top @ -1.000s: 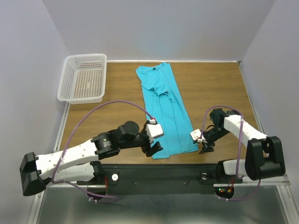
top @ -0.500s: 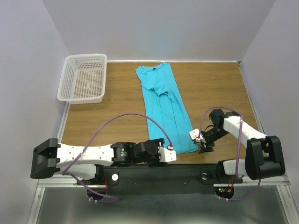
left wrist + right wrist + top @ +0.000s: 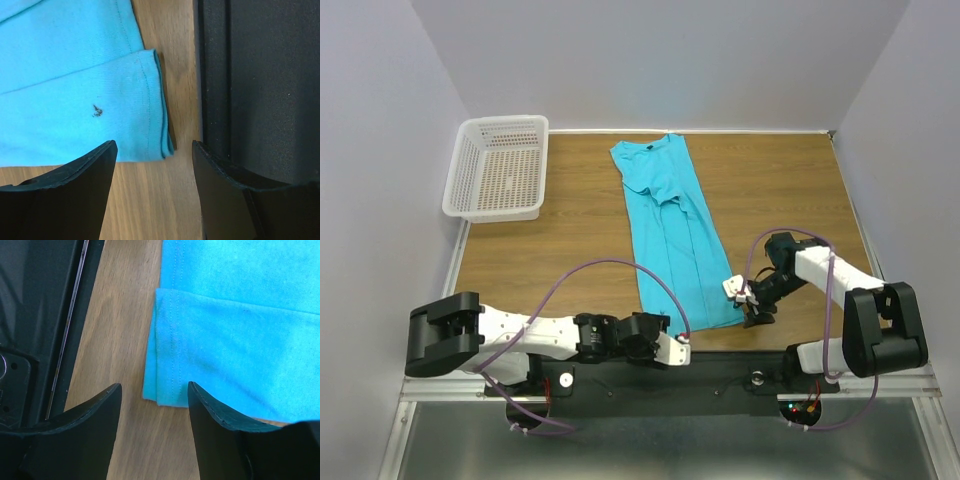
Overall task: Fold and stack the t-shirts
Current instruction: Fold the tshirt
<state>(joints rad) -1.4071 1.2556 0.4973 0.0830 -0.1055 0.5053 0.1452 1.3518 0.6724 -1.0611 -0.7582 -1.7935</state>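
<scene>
Table: wooden top, walled on three sides, with a black rail along the near edge.
T-shirt: one turquoise shirt, folded lengthwise into a long narrow strip. It lies flat on the table and runs from the middle of the far edge, collar end there, down towards the near edge, leaning slightly to the right. The hem end stops just short of the rail.
Hem, left corner: in the left wrist view the layers are doubled and the stitching shows. A small dark speck marks the cloth near it.
Hem, right corner: in the right wrist view the folded edge has a double seam and lies flat on the wood.
Left gripper: at the near edge of the table beside the rail, its arm stretched low along that edge. The fingers stand wide apart with the shirt's left hem corner showing between them. Nothing is pinched and the cloth is undisturbed. I cannot tell whether the tips touch the table.
Right gripper: near the near edge, right of centre, over the shirt's right hem corner. The fingers are spread with the corner between them, and it has hold of nothing.
Basket: white mesh, at the far left corner of the table, well apart from the shirt.
</scene>
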